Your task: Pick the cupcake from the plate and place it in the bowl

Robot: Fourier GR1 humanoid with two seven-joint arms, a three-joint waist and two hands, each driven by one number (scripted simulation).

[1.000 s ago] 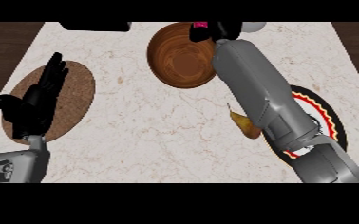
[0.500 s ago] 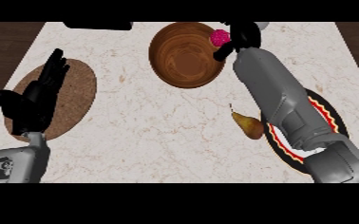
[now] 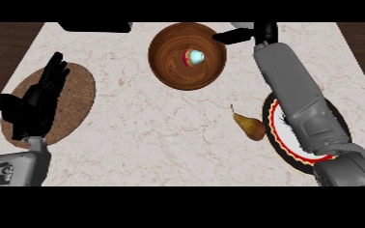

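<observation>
The cupcake [image 3: 194,56], pink with a pale blue wrapper, lies inside the brown wooden bowl [image 3: 171,67] at the back of the counter. My right hand [image 3: 246,33] sits just past the bowl's right rim with its fingers spread and nothing in them. The plate [image 3: 279,137], white with a red and black rim, lies at the right, mostly hidden under my right forearm. My left hand [image 3: 37,101] rests open at the left edge, fingers up.
A brown pear [image 3: 249,125] lies on the marble counter beside the plate's left rim. A round brown mat [image 3: 75,94] lies under my left hand. A dark object [image 3: 95,27] sits at the counter's back edge, left of the bowl.
My right hand let go of the cupcake, which now lies in the bowl, and the hand has moved right of the bowl's rim. The left hand stayed put.
</observation>
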